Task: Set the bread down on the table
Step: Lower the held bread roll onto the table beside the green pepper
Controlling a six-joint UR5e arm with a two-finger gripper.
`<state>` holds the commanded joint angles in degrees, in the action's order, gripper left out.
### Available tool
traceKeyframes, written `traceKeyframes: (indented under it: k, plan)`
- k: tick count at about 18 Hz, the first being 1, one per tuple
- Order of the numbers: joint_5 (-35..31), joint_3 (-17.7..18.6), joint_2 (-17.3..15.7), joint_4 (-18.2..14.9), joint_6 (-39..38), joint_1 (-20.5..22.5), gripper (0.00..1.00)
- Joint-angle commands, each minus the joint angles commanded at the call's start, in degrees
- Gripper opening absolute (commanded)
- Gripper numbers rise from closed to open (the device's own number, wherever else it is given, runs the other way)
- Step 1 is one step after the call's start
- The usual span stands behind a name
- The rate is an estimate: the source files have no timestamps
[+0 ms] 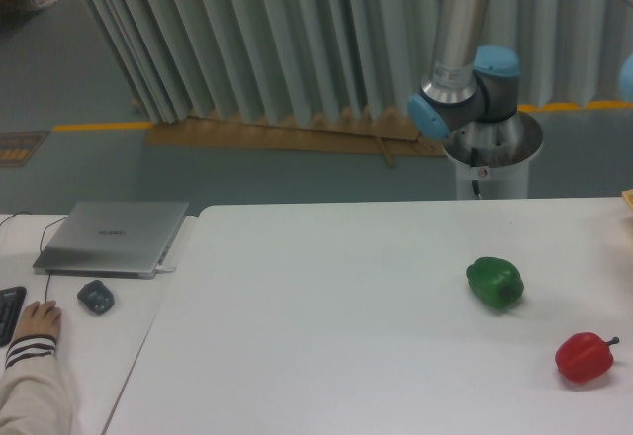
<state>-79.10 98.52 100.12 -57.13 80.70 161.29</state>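
Note:
The white table (326,326) fills the lower middle and right of the camera view. The bread is out of view. The lower part of the arm (460,49) shows, rising from its metal base (492,148) behind the table's far edge and leaving the frame at the top, and part of its forearm shows at the upper right edge. The gripper is out of the frame, so its state does not show.
A green pepper (495,282) lies on the table's right half, and a red pepper (585,357) lies near the right front. On the narrower desk at left are a closed laptop (114,237), a mouse (95,297) and a person's hand (36,322).

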Motion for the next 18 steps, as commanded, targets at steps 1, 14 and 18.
traceKeyframes:
  k: [1,14,18]
  plan:
    - [-0.1,1.0,-1.1,0.0,-0.9,-1.4,0.0]
    - [-27.8,7.8,4.9,0.4,-8.3,-20.0,1.0]
    - [-27.3,4.6,4.7,0.5,-8.2,-19.4,1.0]
